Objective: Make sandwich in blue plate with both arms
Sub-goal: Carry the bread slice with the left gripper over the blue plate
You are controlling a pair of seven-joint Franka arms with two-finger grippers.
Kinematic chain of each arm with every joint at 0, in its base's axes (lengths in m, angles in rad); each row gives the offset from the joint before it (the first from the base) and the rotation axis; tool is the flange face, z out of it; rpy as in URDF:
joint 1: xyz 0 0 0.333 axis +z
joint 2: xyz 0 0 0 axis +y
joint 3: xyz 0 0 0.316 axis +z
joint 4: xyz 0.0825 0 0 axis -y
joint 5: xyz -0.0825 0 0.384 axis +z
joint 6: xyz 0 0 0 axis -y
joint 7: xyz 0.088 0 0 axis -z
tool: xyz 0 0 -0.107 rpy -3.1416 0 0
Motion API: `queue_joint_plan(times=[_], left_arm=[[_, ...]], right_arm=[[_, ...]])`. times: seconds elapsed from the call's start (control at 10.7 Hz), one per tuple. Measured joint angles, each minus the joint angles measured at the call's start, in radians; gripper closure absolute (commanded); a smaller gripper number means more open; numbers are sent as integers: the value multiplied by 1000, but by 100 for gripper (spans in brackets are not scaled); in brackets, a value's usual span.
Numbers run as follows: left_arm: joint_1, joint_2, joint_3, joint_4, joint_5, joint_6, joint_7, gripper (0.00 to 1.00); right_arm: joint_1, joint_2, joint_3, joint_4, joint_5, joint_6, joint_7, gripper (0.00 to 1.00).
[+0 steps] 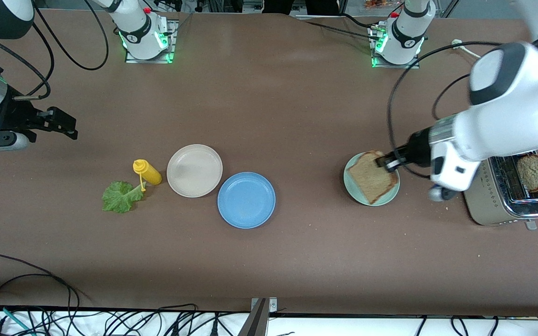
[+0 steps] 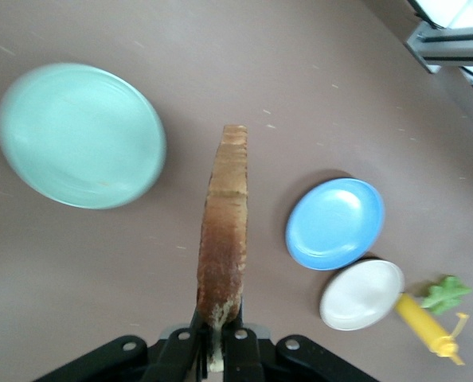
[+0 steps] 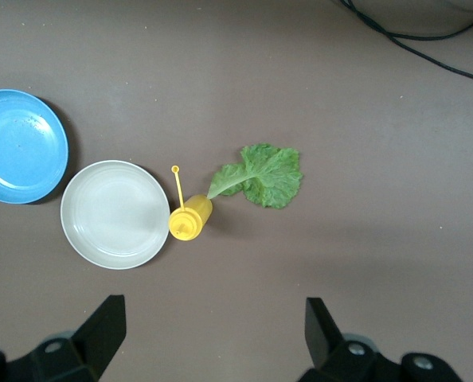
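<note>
Two arms, split duties. Front view: left end effector (image 1: 387, 163) is clamped on one edge of a square brown wholegrain bread slice (image 1: 371, 180), carrying it over the round pale green plate (image 1: 350, 189) at the left arm's end of the brown tabletop (image 1: 297, 107); edge grip likely so the slice can be laid flat later. Second round brown slice (image 1: 534, 171) sits in the silver toaster (image 1: 507, 205). Round matte blue plate (image 1: 246, 199), the target, is empty mid-tabletop, just beside the round beige plate (image 1: 194, 170); yellow squeeze bottle (image 1: 146, 172) and ruffled green lettuce leaf (image 1: 120, 196) lie toward the right arm's end. Right end effector (image 1: 56, 122) waits over bare tabletop there. Left wrist view: slice hangs edge-on from closed fingers (image 2: 235, 338), off the green plate, blue plate ahead. Right wrist view: fingers (image 3: 105, 326) spread wide, nothing held, lettuce in view, probably its pick.
</note>
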Motion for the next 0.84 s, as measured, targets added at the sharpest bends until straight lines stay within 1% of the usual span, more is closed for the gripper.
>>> queue_joint_plan(times=[0.19, 0.56, 0.84], left_arm=[[-97, 69, -1, -2, -18, 143, -96, 100], [-277, 209, 0, -4, -18, 438, -158, 100], [-360, 292, 2, -4, -18, 638, -169, 100]], right_arm=[[-1, 0, -2, 0, 0, 0, 0, 0], [-3, 0, -4, 1, 0, 0, 0, 0], [-3, 0, -4, 1, 0, 0, 0, 0]])
